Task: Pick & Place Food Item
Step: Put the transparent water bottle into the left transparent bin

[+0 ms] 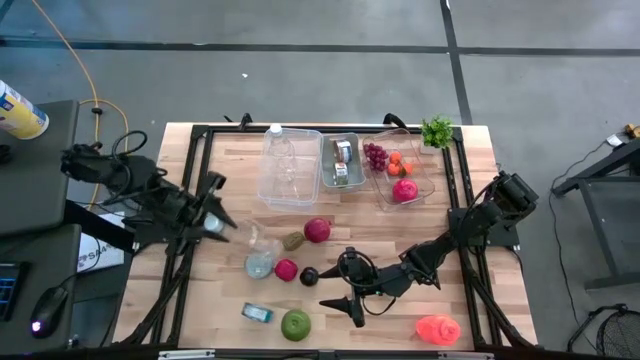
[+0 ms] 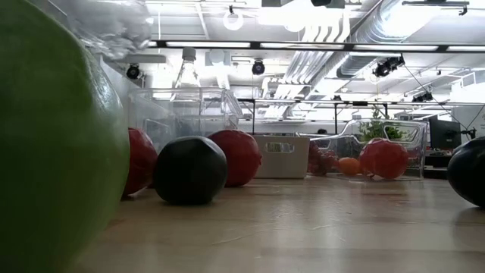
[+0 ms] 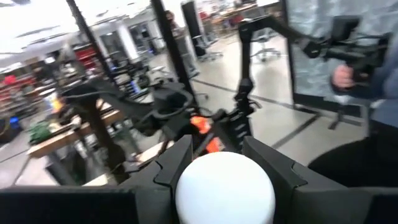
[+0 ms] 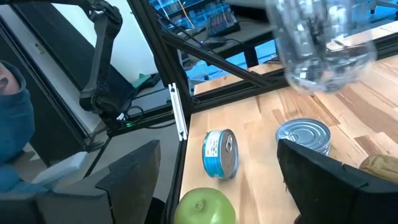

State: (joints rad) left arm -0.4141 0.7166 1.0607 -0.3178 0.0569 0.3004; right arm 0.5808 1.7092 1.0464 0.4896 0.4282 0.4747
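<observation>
My left gripper (image 1: 216, 223) is over the table's left part and is shut on a clear plastic bottle (image 1: 255, 241) with a white cap (image 3: 224, 190). The bottle is off the table and shows high up in the right wrist view (image 4: 320, 43). My right gripper (image 1: 345, 303) is open and well above the near middle of the table. It points toward the table's left, between a black plum (image 1: 309, 276) and a green apple (image 1: 296, 323). The apple (image 4: 205, 208) rests on the wood below and ahead of its open fingers, untouched. My left gripper holds the bottle by its white-capped top end (image 3: 224, 190), pinched between the two fingers, one on each side. The fingers come in about level from the table's left. The bottle is lifted clear and its body reaches out past the gripper toward the table's middle (image 1: 262, 244).
On the wood lie a tin can (image 4: 305, 135), a blue can on its side (image 4: 221, 154), two red fruits (image 1: 317, 230) (image 1: 286, 269), a brown item (image 1: 292, 241) and an orange-red item (image 1: 437, 328). Clear bins (image 1: 290, 168) (image 1: 400, 178), a small box (image 1: 342, 162) and greens (image 1: 437, 130) line the far edge.
</observation>
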